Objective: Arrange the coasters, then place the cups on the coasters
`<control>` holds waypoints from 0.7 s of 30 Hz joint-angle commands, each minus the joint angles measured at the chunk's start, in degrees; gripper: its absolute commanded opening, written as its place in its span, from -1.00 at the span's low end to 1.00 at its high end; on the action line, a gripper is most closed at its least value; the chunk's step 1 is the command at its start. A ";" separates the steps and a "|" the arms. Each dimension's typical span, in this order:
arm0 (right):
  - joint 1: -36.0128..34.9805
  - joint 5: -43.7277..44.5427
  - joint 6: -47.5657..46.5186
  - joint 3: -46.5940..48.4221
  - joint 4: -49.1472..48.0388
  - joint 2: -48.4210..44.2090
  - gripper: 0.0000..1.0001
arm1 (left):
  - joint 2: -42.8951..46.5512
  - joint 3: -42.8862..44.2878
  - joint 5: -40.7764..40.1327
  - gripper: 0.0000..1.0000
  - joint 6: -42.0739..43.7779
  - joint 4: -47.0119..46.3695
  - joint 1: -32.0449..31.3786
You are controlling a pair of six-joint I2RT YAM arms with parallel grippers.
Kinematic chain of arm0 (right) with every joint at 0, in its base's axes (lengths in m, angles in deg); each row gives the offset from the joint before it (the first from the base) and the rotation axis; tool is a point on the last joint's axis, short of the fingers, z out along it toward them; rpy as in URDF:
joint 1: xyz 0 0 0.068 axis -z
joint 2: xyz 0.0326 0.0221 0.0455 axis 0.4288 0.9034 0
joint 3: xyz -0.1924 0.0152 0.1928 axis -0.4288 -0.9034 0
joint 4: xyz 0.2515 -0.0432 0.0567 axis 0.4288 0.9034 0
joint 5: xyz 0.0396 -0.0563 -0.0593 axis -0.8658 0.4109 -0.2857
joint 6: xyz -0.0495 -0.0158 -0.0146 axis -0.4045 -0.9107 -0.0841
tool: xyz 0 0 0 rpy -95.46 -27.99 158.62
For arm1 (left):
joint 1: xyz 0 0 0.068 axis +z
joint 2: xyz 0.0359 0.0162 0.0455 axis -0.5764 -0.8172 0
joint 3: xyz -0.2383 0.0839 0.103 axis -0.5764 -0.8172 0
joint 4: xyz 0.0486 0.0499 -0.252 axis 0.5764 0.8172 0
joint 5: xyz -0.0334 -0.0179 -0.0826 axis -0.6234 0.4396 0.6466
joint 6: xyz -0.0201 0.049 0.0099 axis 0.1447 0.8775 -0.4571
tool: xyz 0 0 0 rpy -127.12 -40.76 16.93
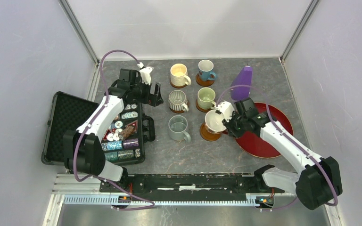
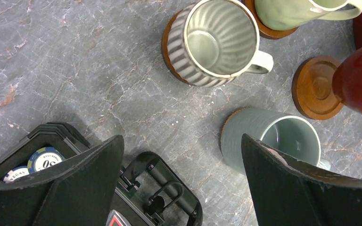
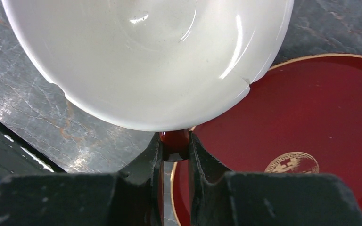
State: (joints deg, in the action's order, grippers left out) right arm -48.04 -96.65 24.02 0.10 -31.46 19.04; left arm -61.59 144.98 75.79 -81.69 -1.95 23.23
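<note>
Five cups stand on brown coasters in two columns: cream (image 1: pixel 179 74), blue (image 1: pixel 206 69), grey striped (image 1: pixel 177 100), pale green (image 1: pixel 205 97) and grey-blue (image 1: pixel 178 127). My right gripper (image 1: pixel 226 120) is shut on the red handle (image 3: pixel 175 143) of a sixth cup (image 3: pixel 146 56), white inside and red outside. It hangs tilted just above a bare coaster (image 1: pixel 208 135), at the edge of the red tray. In the left wrist view that coaster (image 2: pixel 316 87) shows uncovered beside the red cup wall (image 2: pixel 360 77). My left gripper (image 2: pixel 181 141) hangs open and empty left of the striped cup (image 2: pixel 217 42).
An open black case (image 1: pixel 61 127) of poker chips (image 1: pixel 122 136) lies at the left, its latch (image 2: pixel 169 188) below my left fingers. A purple cone (image 1: pixel 242 82) stands at the back right. The large red tray (image 1: pixel 268 141) lies under the right arm.
</note>
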 commanded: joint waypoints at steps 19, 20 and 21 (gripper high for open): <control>-13.29 13.37 18.01 -4.57 -14.63 -0.20 -1.00 | 6.47 -3.74 -2.93 1.00 1.83 -0.71 0.28; -13.37 12.95 17.91 -4.71 -14.47 -0.21 -1.00 | 6.46 -3.74 -2.95 1.00 1.86 -0.70 0.28; -13.45 12.98 17.92 -4.88 -14.35 -0.31 -1.00 | 6.38 -3.74 -2.97 1.00 1.87 -0.70 0.28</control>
State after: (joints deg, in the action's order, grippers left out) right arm -61.00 -83.62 40.44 -5.06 -40.14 19.59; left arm -56.98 141.63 73.19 -81.67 -1.67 23.23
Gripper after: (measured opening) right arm 0.213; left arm 0.997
